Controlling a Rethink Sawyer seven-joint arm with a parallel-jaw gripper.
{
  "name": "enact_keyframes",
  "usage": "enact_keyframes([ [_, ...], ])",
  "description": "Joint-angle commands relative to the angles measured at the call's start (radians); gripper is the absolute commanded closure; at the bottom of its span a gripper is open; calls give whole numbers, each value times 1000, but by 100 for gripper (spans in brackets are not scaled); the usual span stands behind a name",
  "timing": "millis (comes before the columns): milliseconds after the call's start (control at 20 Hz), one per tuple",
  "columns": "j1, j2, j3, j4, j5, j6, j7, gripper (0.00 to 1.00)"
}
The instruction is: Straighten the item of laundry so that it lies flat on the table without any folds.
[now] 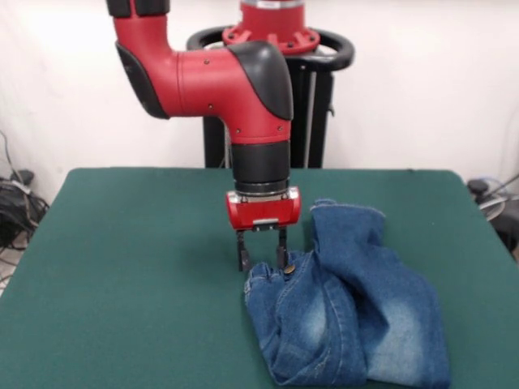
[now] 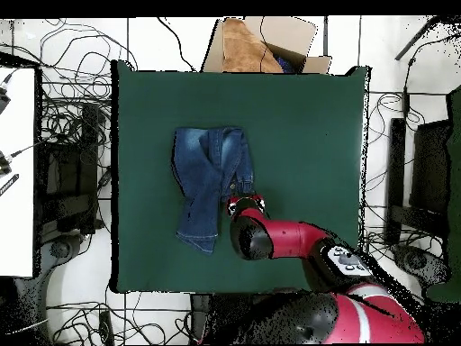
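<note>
From the front, the jeans [image 1: 349,312] lay bunched and folded over themselves on the table [image 1: 122,267], one leg doubled back toward the pedestal. The claw [image 1: 261,261] stood spread at the jeans' waistband corner, one fingertip touching the denim, nothing pinched. The cloth looked soft, limp and light, with the thick waistband hem the firmest place to grip.

From overhead, the jeans [image 2: 209,180] sat near the table's [image 2: 306,117] middle, with the claw [image 2: 241,201] at their edge nearest the base.

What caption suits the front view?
Red arm's open tool straddles the waistband of folded jeans on a green table.
</note>
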Motion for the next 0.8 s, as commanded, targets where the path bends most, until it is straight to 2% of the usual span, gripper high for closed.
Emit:
enact_keyframes([
  [50,30,19,-65,-117,0,-11,114,0],
  [300,-33,60,12,-135,-25,42,87,0],
  [550,-122,125,129,-153,-84,15,73,0],
  [800,-168,156,196,-163,-128,-11,86,0],
])
